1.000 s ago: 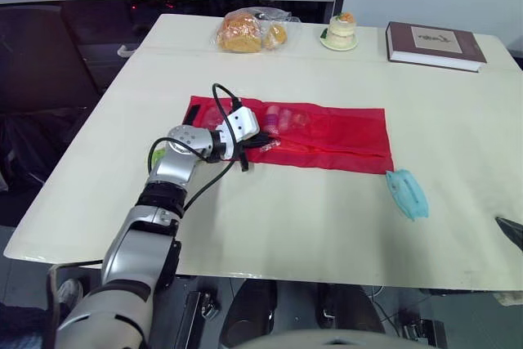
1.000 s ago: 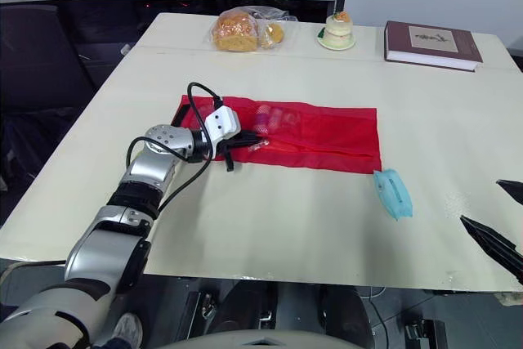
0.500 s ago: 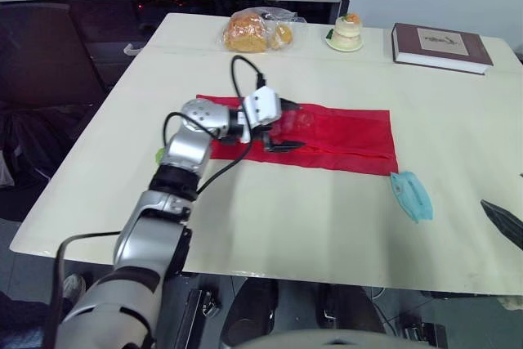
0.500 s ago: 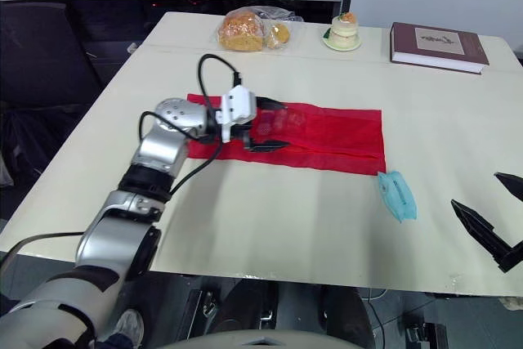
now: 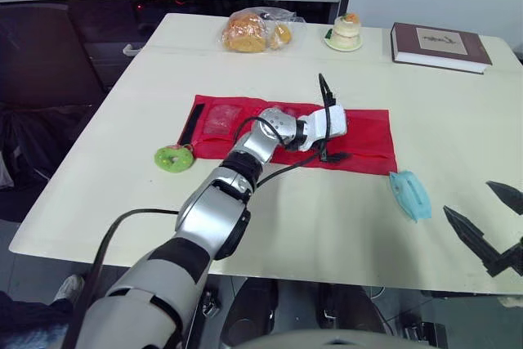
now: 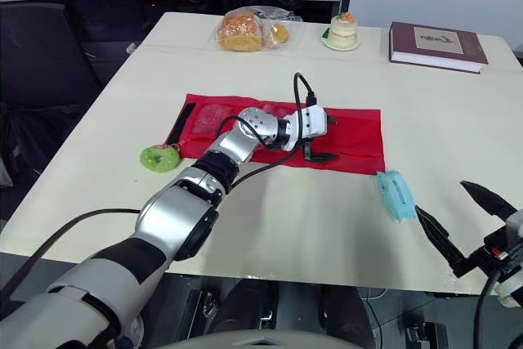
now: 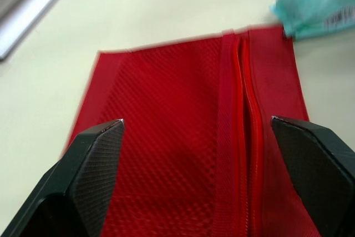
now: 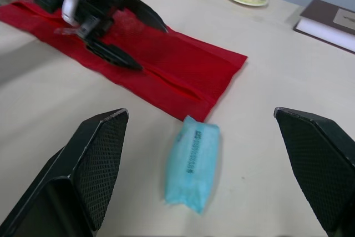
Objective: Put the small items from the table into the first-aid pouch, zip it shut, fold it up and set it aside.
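Bread bag (image 5: 252, 30), cake (image 5: 347, 30) and book (image 5: 440, 45) sit well behind red pouch (image 5: 369, 130)

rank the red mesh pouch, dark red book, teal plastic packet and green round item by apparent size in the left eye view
1. Red mesh pouch, largest by far.
2. Dark red book, though it lies farthest from the camera.
3. Teal plastic packet.
4. Green round item.

The left gripper (image 6: 325, 138), fingers spread, is over the red mesh pouch (image 6: 359, 127) mid-frame. A teal packet (image 6: 395, 194) lies lower right.
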Robot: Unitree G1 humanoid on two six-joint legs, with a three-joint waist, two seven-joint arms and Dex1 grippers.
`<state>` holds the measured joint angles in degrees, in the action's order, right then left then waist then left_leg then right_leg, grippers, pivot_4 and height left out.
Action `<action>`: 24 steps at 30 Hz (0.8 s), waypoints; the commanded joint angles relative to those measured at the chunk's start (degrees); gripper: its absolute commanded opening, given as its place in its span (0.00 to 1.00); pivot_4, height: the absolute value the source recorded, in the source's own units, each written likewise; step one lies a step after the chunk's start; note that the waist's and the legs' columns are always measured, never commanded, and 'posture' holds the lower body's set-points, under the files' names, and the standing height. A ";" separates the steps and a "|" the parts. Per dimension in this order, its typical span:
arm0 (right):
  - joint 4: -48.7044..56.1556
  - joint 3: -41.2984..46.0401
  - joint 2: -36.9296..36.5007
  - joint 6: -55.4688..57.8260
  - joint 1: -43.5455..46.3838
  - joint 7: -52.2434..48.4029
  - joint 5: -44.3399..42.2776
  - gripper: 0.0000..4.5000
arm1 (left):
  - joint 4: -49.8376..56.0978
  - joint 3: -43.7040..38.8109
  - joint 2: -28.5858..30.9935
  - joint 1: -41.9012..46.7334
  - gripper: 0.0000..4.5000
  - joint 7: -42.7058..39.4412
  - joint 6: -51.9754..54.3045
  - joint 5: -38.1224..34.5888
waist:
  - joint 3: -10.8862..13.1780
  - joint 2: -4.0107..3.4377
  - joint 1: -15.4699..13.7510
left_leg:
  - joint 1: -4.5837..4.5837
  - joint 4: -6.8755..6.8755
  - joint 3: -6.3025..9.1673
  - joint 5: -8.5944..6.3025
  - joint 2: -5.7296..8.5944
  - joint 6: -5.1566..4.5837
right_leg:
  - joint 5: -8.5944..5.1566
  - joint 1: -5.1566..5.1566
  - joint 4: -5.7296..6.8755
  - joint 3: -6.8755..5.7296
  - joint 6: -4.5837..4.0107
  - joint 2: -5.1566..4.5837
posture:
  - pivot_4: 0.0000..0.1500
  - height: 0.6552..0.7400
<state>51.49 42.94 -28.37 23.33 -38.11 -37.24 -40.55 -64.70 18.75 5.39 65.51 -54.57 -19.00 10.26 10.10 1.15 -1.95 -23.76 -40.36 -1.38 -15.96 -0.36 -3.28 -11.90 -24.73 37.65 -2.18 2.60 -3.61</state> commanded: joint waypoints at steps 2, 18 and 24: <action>7.23 -2.12 0.86 -2.46 -1.53 0.23 -4.53 1.00 | -4.39 0.34 -1.31 2.85 0.99 3.63 -1.88 2.80 | 0.00 0.00 -0.15 | -0.02 0.00 0.00 0.00 0.00 0.00 | 0.00 0.00 -0.01 -0.01 0.00 0.00 | 1.00 0.87; 6.91 -3.94 -5.95 -0.59 3.19 6.09 -6.79 1.00 | -7.58 -1.09 -3.65 4.15 0.88 8.65 -0.60 4.68 | 0.00 0.01 -0.23 | -0.02 -0.01 0.00 0.00 0.02 0.00 | 0.01 0.01 -0.01 -0.02 -0.02 -0.03 | 1.00 0.87; 6.29 -3.62 -7.33 0.18 3.93 7.75 -6.33 1.00 | -7.56 -1.60 -3.72 3.91 0.31 8.04 -0.32 4.28 | 0.00 0.01 -0.23 | -0.02 -0.01 0.00 0.00 0.02 0.00 | 0.02 0.01 -0.01 -0.03 -0.02 -0.03 | 1.00 0.87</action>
<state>57.40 38.01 -35.29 23.52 -34.39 -30.70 -47.04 -72.71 18.34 1.95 68.11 -46.49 -19.32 14.85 10.10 1.17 -2.18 -23.78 -40.37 -1.37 -15.96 -0.34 -3.28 -11.88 -24.72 37.64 -2.20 2.57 -3.64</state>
